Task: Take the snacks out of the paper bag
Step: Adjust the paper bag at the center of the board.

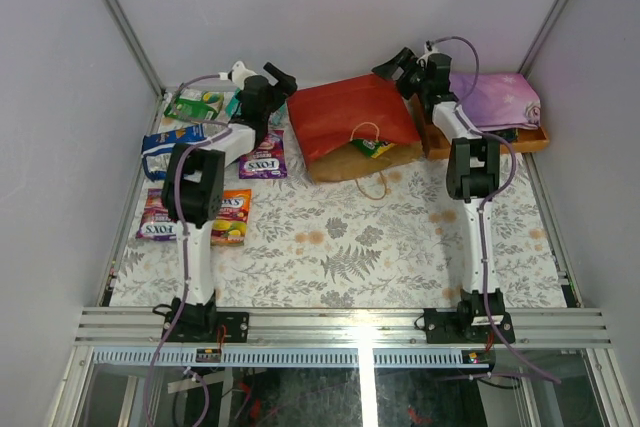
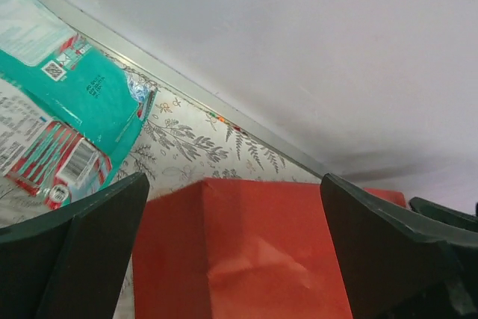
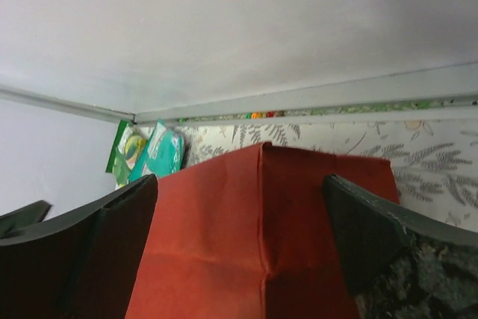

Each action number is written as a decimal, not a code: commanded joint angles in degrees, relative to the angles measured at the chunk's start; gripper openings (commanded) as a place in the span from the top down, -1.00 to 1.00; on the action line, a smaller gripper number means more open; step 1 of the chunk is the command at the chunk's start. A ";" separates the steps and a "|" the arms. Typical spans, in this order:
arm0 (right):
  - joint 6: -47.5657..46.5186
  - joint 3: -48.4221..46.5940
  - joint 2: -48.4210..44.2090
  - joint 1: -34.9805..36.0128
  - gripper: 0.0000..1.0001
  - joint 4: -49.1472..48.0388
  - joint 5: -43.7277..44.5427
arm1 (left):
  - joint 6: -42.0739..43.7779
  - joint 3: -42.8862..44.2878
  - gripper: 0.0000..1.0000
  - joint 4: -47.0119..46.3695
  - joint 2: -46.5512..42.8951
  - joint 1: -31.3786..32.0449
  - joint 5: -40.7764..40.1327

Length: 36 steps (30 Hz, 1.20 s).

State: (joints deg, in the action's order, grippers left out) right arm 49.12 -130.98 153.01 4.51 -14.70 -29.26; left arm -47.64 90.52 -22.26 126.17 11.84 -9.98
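The red paper bag point(image 1: 345, 112) lies on its side at the back of the table, its brown mouth facing the near edge. A green-yellow snack packet point(image 1: 372, 147) shows in the mouth. My left gripper point(image 1: 279, 76) is open over the bag's far left corner, and the wrist view shows the red paper point(image 2: 239, 252) between its fingers point(image 2: 82, 252). My right gripper point(image 1: 396, 63) is open over the far right corner, the bag point(image 3: 246, 244) between its fingers point(image 3: 388, 252). Several snacks lie at the left: a purple Fox's bag point(image 1: 265, 158), a blue-white bag point(image 1: 165, 143) and an orange one point(image 1: 233, 209).
A wooden tray point(image 1: 535, 140) with a folded purple cloth point(image 1: 495, 99) stands at the back right. Green point(image 1: 190, 105) and teal point(image 2: 82, 87) packets lie in the far left corner by the wall rail. The bag's string handle point(image 1: 376, 185) lies loose in front of it.
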 commanded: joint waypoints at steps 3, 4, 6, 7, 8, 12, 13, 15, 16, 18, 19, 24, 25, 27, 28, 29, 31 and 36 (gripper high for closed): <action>-7.07 11.18 -20.01 -3.08 -0.99 -0.90 -1.27 | 18.25 -5.76 -0.99 1.12 -16.18 0.82 9.54; -6.88 15.17 -23.98 -4.29 -0.99 -2.16 -0.86 | 21.42 -5.45 -0.99 3.37 -17.21 0.90 15.59; -5.23 26.21 -32.35 -6.60 -0.99 -6.33 1.13 | 28.00 -5.54 -0.99 6.69 -19.04 1.19 30.45; -4.50 31.83 -36.67 -7.53 -0.99 -8.31 2.43 | 31.06 -6.00 -0.99 7.99 -19.78 1.39 37.99; -3.91 37.79 -40.64 -8.38 -0.99 -9.50 4.53 | 34.24 -6.24 -0.99 10.02 -20.63 1.93 44.77; -2.23 59.19 -56.20 -9.93 -0.99 -11.32 9.70 | 52.70 -5.65 -0.99 24.04 -23.90 7.58 46.20; -1.03 64.89 -60.60 -9.96 -0.99 -12.48 10.92 | 56.47 -5.52 -0.99 26.18 -24.09 9.53 44.00; 2.77 76.11 -67.19 -9.96 -0.99 -16.73 11.66 | 61.96 -4.70 -0.99 28.04 -23.53 12.51 43.30; 4.34 80.46 -70.01 -9.96 -0.99 -18.79 11.70 | 63.72 -3.70 -0.99 28.98 -22.72 13.48 44.55; 6.84 88.52 -74.74 -9.68 -0.99 -20.55 12.03 | 66.76 -0.88 -0.99 31.60 -20.97 14.87 47.41; 7.10 90.77 -76.82 -9.27 -0.99 -20.92 11.49 | 67.61 -0.13 -0.99 31.97 -20.46 15.85 48.19; 4.03 97.97 -87.76 -8.64 -0.99 -15.26 16.14 | 68.78 1.69 -0.99 28.52 -18.12 18.94 45.79; 3.62 99.05 -88.97 -8.64 -1.00 -15.27 17.39 | 68.40 2.48 -0.99 27.71 -17.35 19.41 44.60; 3.84 100.28 -89.38 -8.65 -0.99 -16.66 17.06 | 68.10 4.34 -0.99 26.47 -15.38 20.35 41.26; 4.08 100.42 -88.87 -8.62 -0.99 -17.25 15.66 | 68.08 5.15 -1.00 25.76 -14.33 20.74 39.89; 4.79 100.52 -87.94 -8.64 -0.97 -18.34 14.32 | 68.03 6.10 -0.97 25.14 -13.40 21.03 38.95; 6.85 101.57 -85.57 -8.29 -0.89 -21.90 11.53 | 68.49 8.41 -0.68 25.01 -11.42 21.58 37.63; 10.37 103.33 -80.00 -3.40 -0.75 -27.04 11.35 | 67.04 14.81 0.98 29.62 -8.59 21.83 36.66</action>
State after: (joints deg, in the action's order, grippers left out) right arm 56.34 -28.73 70.04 -2.98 -35.75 -17.19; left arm 19.42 100.29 6.96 116.66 33.34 29.50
